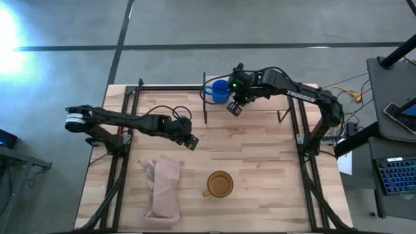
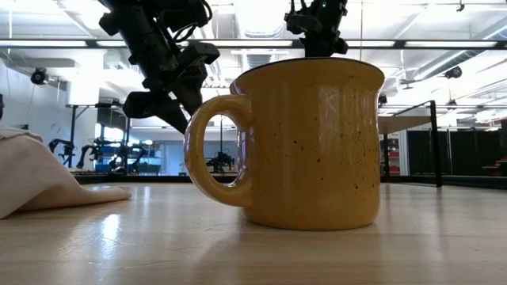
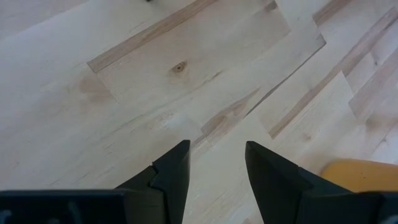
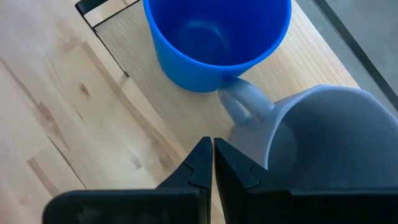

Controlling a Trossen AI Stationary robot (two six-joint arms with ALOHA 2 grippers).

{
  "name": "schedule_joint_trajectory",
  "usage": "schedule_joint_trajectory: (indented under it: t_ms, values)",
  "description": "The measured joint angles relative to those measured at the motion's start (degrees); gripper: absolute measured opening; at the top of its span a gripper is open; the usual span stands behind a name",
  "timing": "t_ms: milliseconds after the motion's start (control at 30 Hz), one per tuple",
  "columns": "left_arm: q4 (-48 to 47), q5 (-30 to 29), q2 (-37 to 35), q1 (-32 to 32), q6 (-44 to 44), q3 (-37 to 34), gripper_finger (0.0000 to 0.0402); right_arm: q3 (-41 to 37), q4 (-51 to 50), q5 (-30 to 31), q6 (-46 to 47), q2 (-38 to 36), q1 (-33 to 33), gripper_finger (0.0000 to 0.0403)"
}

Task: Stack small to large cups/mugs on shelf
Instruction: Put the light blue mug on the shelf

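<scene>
Right gripper [image 4: 212, 163], fingers closed and empty, hovers at the shelf [image 4: 298, 43] by the blue mug [image 4: 214, 37] and grey mug [image 4: 323, 143]. Left gripper [image 3: 214, 168], half open and empty, likely next takes the yellow mug [image 1: 220, 184] at its 4 o'clock.

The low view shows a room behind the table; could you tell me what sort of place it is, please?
Probably a robotics lab or workshop: other robot arms stand on benches in the background, long ceiling strip lights run overhead, and a keyboard sits beside the table.

A pinkish-beige cloth [image 1: 164, 187] lies crumpled on the plank tabletop [image 1: 260, 162] near its front left corner. A keyboard [image 1: 396, 175] sits off the tabletop's right side.
</scene>
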Motion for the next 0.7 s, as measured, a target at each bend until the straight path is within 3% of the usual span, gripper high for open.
schedule_joint_trajectory:
  t_ms: [700]
  values:
    - [-0.1,0.1,0.0,-0.1,-0.1,0.0,0.014,-0.6,2.2,1.6,0.2,0.0,-1.4,0.0008]
